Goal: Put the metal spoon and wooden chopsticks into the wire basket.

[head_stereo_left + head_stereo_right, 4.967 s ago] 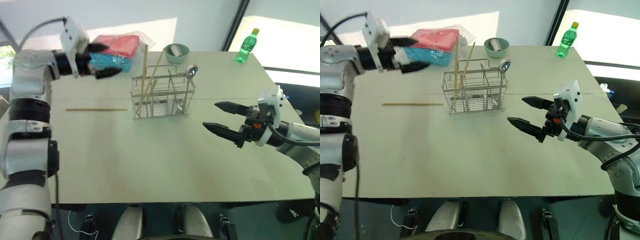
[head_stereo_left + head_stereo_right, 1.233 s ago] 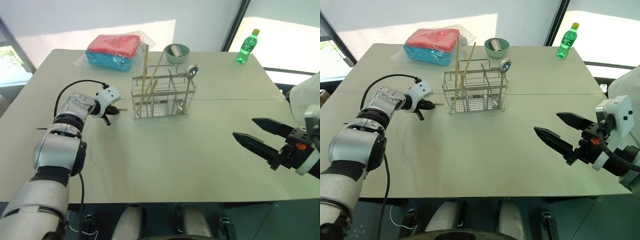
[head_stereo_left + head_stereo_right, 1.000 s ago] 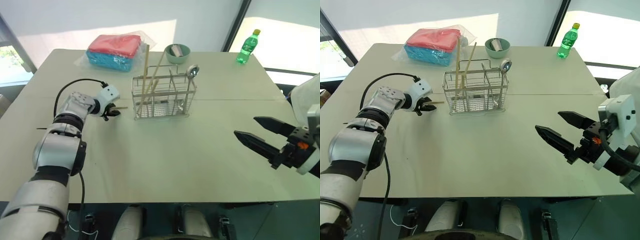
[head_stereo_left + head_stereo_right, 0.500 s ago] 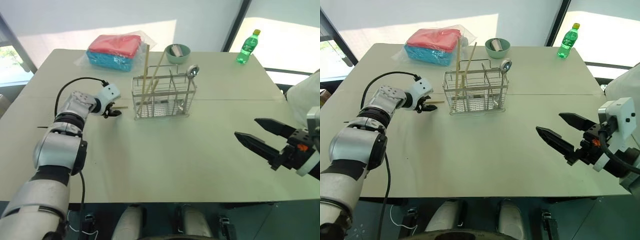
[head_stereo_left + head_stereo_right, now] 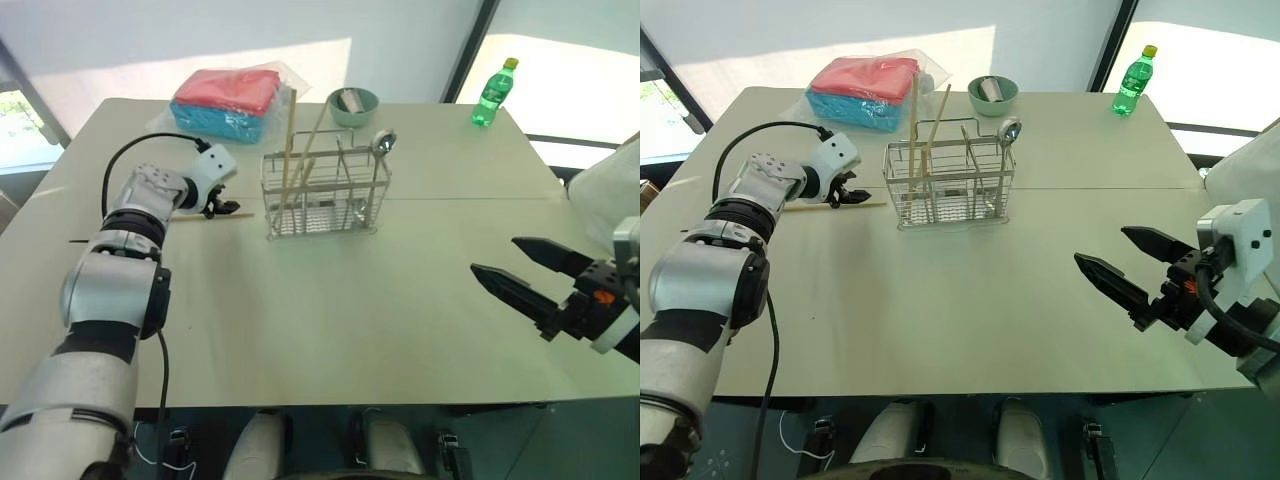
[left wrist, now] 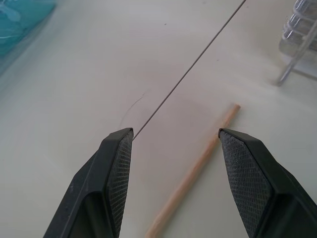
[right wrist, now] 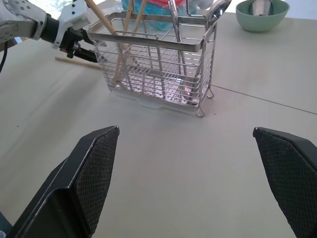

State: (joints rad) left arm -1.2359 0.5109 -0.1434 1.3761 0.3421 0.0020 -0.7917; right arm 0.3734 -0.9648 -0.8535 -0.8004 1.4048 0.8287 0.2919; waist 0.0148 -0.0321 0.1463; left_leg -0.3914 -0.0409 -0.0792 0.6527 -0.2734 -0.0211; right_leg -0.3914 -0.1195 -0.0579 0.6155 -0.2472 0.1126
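One wooden chopstick [image 6: 193, 168] is left loose on the table [image 5: 330, 300], just beside the wire basket [image 5: 325, 195] on its left side. Other wooden chopsticks [image 5: 291, 150] already stand tilted in the basket's left compartments; metal spoon [image 5: 382, 143] stands upright in the right end, bowl up.

Left end effector [image 6: 173, 163]: fingers apart, nothing clamped. Wrist view shows the stick lying flat between the two pads, touching neither as far as I can tell. Compared with one second ago, this end effector has risen slightly above the stick and its opening has narrowed a little, yet the stick rests on the table. Judgement: the grasp did not take, or is being re-set; another descent and closing is needed.

Right end effector [image 5: 1130, 270]: jaws wide apart, empty, hovering well apart from the basket, unchanged.

Task state, judged: spoon done, one chopstick outstanding.
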